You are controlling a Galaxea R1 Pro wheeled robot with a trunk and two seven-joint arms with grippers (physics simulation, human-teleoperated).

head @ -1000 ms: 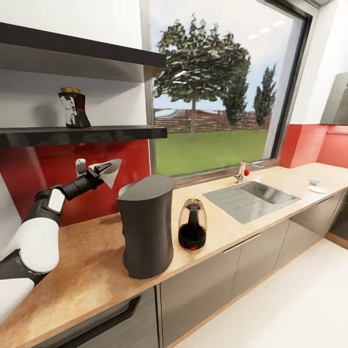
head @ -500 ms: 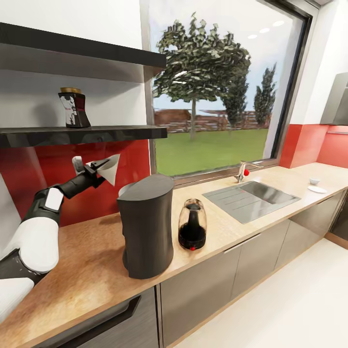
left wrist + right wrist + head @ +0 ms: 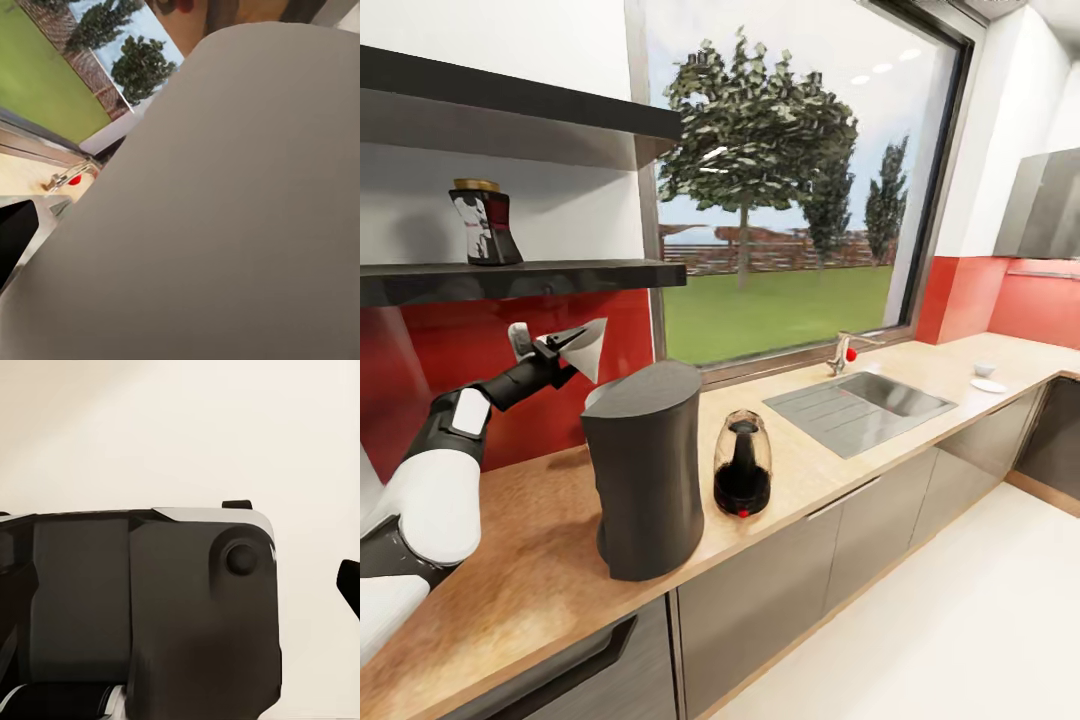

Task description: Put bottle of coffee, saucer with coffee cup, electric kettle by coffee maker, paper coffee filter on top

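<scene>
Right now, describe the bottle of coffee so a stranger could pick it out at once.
Start at the big window and look left to the two black wall shelves. On the lower one, the kitchen shelf, stands the bottle of coffee: a small dark waisted jar with a golden lid and a red-white label, the one thing on that shelf.

Matt grey coffee maker (image 3: 645,470); light wood countertop (image 3: 540,560); glossy black kitchen shelf (image 3: 520,277).

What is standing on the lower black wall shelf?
One small dark glass jar with a golden-brown lid stands on the glossy black shelf. The shelf's left end runs beyond the picture's edge, so anything there cannot be seen.
</scene>
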